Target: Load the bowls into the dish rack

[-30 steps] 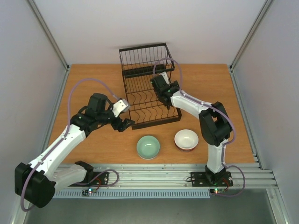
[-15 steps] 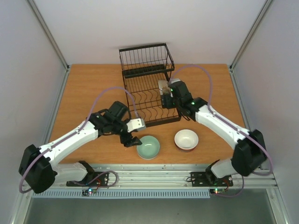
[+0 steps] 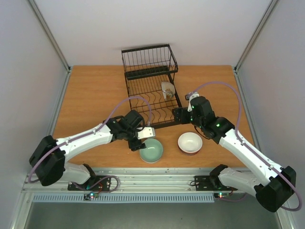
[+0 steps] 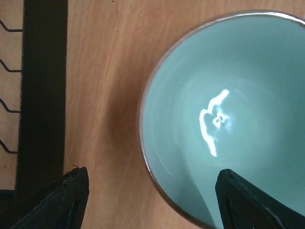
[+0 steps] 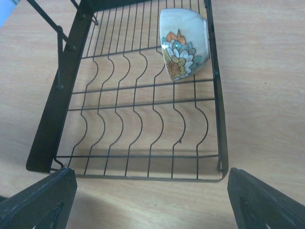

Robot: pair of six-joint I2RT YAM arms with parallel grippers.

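Green bowl (image 4: pixel 224 119) is sitting on the table (image 3: pixel 95 90), and the left gripper (image 4: pixel 147 200), having moved in, is now straddling its rim, fingers spread. Right gripper (image 5: pixel 147 200), open and empty, has pulled back from the rack (image 5: pixel 143 119), leaving the floral bowl (image 5: pixel 183 45) on its side there.

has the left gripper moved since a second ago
Yes. The left gripper has swung right and toward the near edge, from beside the dish rack's left corner to the green bowl's left rim.
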